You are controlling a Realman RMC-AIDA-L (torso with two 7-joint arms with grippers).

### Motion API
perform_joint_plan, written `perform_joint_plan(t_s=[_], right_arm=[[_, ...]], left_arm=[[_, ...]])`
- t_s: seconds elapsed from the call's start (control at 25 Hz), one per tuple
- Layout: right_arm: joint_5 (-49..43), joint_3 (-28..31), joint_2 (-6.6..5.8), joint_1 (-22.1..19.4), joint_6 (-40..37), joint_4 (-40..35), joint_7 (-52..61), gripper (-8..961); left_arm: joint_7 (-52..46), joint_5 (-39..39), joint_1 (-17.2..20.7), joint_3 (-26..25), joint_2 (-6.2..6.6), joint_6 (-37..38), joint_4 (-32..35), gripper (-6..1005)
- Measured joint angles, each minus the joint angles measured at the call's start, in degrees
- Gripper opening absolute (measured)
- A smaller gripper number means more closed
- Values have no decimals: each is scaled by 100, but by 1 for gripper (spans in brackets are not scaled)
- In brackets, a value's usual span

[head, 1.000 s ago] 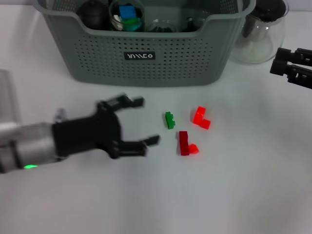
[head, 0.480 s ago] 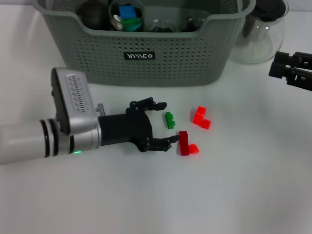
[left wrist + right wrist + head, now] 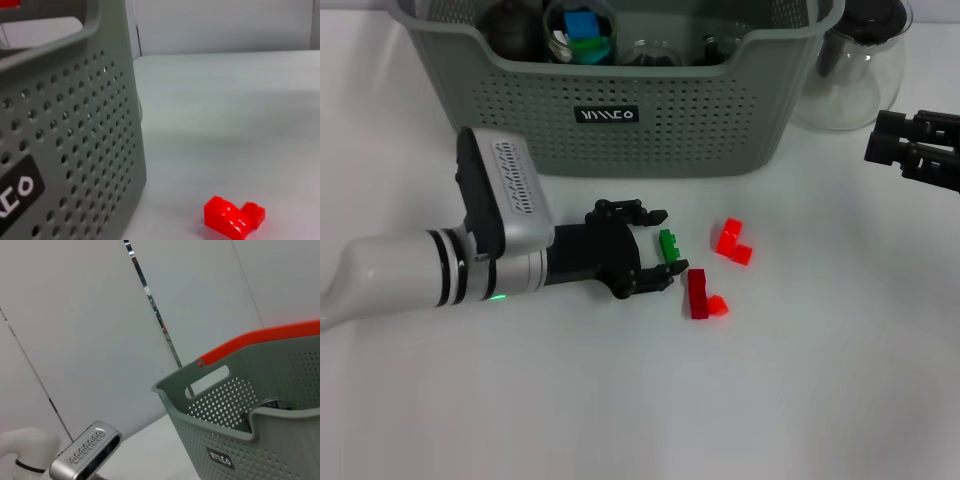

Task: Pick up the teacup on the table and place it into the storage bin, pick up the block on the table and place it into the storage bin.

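Note:
A small green block (image 3: 668, 245) lies on the white table in front of the grey-green storage bin (image 3: 670, 135). My left gripper (image 3: 665, 243) is open and low on the table, with one finger on each side of the green block. The bin holds a dark round cup (image 3: 510, 25) and a glass (image 3: 580, 30) with blue and green blocks in it. The left wrist view shows the bin's wall (image 3: 75, 150) and a red block (image 3: 232, 217). My right gripper (image 3: 910, 150) is parked at the right edge, off the table.
A bright red block (image 3: 732, 240) and a dark red block (image 3: 697, 293) joined to a small bright red one lie just right of the green block. A clear glass pitcher (image 3: 850, 80) stands right of the bin. The right wrist view shows the bin (image 3: 260, 390).
My left arm has reached to the right across the table. Its open fingers now straddle the green block. The right gripper has barely moved.

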Motion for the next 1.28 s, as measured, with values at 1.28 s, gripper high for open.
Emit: perform_joint_plan(t_s=[1.28], right_arm=[[0, -3, -22, -59, 70, 37, -50, 488]], left_arm=[[-2359, 166, 1363, -1214, 399, 4247, 3095, 414]])
